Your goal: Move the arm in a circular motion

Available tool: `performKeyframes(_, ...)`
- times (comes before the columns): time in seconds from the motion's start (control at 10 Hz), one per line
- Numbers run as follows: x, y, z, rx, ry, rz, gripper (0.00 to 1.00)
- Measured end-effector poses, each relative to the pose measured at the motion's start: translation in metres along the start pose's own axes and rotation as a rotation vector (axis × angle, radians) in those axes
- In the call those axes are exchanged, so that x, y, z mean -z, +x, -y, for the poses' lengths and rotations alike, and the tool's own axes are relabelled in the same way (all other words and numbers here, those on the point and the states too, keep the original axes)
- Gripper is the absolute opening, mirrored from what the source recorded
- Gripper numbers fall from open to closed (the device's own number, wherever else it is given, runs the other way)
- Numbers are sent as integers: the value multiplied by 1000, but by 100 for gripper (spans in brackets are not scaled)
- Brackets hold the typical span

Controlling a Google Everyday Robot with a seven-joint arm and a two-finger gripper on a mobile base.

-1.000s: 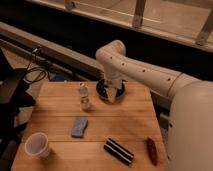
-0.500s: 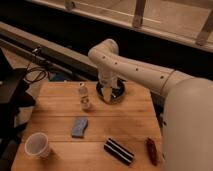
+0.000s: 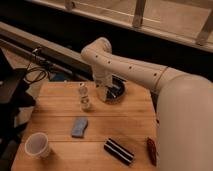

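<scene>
The cream-white arm [image 3: 145, 75] reaches from the lower right up and left over the wooden table [image 3: 55, 95], bends at an elbow [image 3: 97, 50] and drops down at the table's far middle. Its gripper [image 3: 111, 92] hangs well above the table's far edge, next to a small clear bottle [image 3: 85, 97]. A dark bowl on the table is partly hidden behind the gripper.
On the table lie a white cup [image 3: 38, 145] at front left, a blue sponge [image 3: 79, 127] in the middle, a black-and-white striped object [image 3: 119, 151] at the front and a dark red object [image 3: 151, 150] at front right. Black cables [image 3: 32, 72] lie to the left.
The elbow and upper arm have swung to the left across the table's far edge. The gripper has shifted slightly left towards the small bottle. The table's objects have not moved.
</scene>
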Motion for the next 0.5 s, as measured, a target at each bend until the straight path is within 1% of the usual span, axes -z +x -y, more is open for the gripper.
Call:
performKeyframes(0.3,6,2,0,14,18,-7,65)
performKeyframes(0.4,12,3,1,12,8,-1,65)
performKeyframes(0.5,12,12,6,-4,-2,-3,65)
